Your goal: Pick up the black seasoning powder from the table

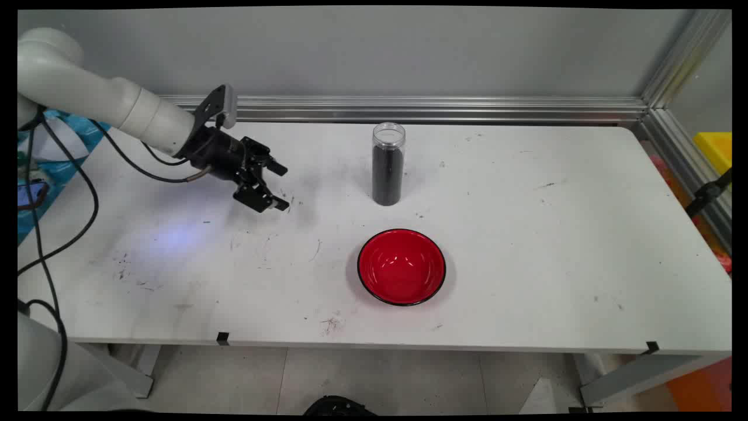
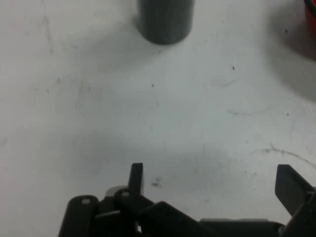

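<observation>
Pincer (image 1: 282, 187) low over the left part of the white tabletop (image 1: 526, 234), tilted down and toward the right, fingers spread wide apart with nothing between them; in the hand view the two fingertips (image 2: 137, 177) stand far from each other over bare, scuffed surface. Hangs just above the tabletop, not touching it. White arm (image 1: 105, 99) reaching in from the upper left, black cables (image 1: 87, 175) looping down from it.

Nearest thing: a tall clear jar (image 1: 388, 164), upright, open at the top, filled most of the way with dark material, standing near the middle of the tabletop toward the back, well apart from the pincer on its right. Seen in the hand view as a dark cylinder base (image 2: 164, 22) at the top edge, straight ahead of the open fingers.

Red bowl (image 1: 402, 267) with a black rim, upright and empty, sitting nearer the front edge, just in front of the jar and apart from it; a red sliver of it (image 2: 311, 19) at the upper right corner of the hand view.

Behind the tabletop, a metal rail (image 1: 409, 109) along a grey wall (image 1: 374, 52)
</observation>
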`<state>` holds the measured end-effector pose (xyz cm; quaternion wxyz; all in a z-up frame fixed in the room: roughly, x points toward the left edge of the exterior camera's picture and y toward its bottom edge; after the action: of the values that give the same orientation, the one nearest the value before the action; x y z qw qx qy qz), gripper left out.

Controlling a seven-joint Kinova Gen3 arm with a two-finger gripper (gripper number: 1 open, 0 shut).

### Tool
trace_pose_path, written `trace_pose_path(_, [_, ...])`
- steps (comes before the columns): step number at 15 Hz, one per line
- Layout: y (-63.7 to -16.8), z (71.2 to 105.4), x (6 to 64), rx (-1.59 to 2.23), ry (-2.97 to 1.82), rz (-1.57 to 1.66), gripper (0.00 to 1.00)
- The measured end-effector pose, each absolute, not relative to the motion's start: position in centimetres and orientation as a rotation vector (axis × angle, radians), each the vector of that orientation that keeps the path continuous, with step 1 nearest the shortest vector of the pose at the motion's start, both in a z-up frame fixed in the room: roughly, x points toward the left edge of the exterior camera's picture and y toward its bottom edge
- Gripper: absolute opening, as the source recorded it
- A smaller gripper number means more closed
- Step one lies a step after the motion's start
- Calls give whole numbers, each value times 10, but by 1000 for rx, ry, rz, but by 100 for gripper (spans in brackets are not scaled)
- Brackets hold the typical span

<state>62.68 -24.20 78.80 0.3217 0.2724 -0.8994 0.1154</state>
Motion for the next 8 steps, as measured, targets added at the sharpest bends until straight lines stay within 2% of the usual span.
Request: trace_pose_path(8, [-275,766,604,661,-2288,331,100])
